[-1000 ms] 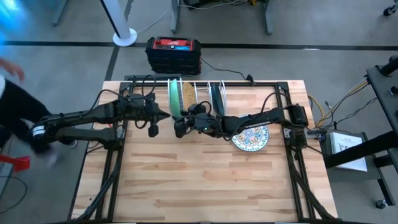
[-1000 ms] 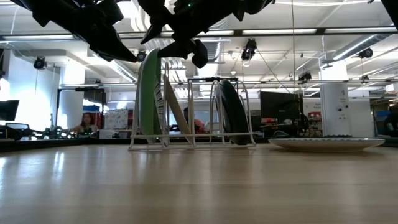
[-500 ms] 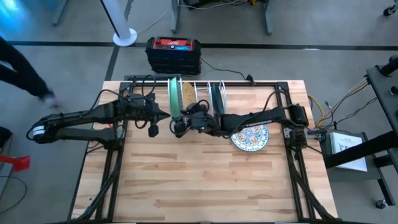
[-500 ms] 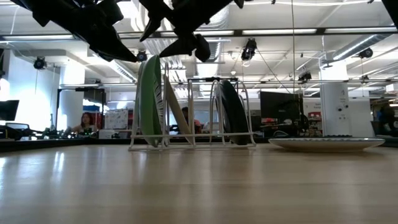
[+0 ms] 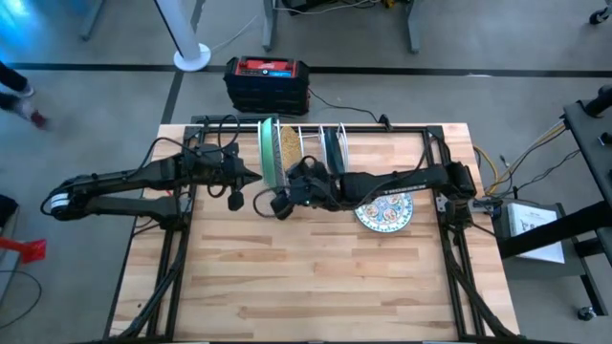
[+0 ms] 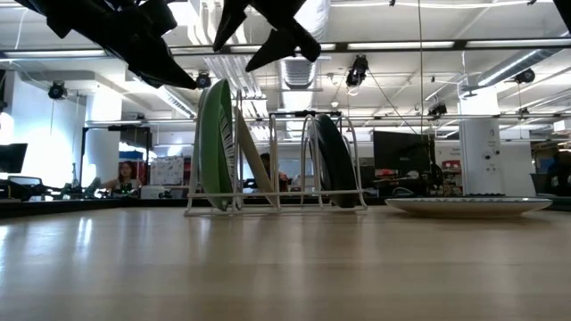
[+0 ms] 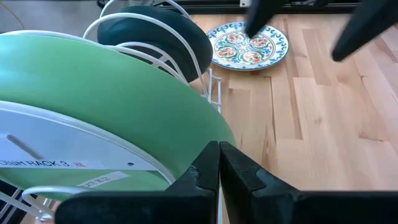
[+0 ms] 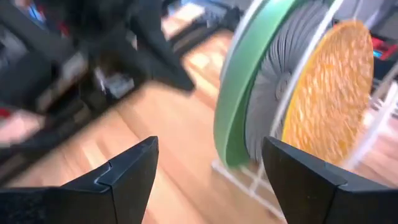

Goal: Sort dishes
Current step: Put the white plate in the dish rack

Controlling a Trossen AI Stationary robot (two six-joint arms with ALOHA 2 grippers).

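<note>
A white wire rack (image 5: pixel 308 143) stands at the table's far middle. In it stand on edge a light green plate (image 5: pixel 267 153) in the leftmost slot, a mustard-yellow speckled plate (image 5: pixel 285 145) leaning beside it, and a dark teal plate (image 5: pixel 332 148). A white plate with a blue floral pattern (image 5: pixel 385 210) lies flat on the table to the right. My left gripper (image 5: pixel 256 178) is shut, slanting down, its tips at the green plate's left face (image 7: pixel 93 93). My right gripper (image 5: pixel 273 204) is open and empty, raised in front of the rack (image 6: pixel 263 31). My left gripper's shut fingertips (image 7: pixel 211 163) stand at the green plate's rim (image 7: pixel 186 134), coming slanted downward from the table's left. I cannot tell whether they touch it.
A black and red box (image 5: pixel 267 81) sits behind the table's far edge. A person's foot (image 5: pixel 29 115) shows on the floor at the far left. The near half of the wooden table (image 5: pixel 306 282) holds no objects.
My right gripper has risen above the rack's top and drawn a little toward the table's near edge. The plates and my left gripper have stayed where they were.
</note>
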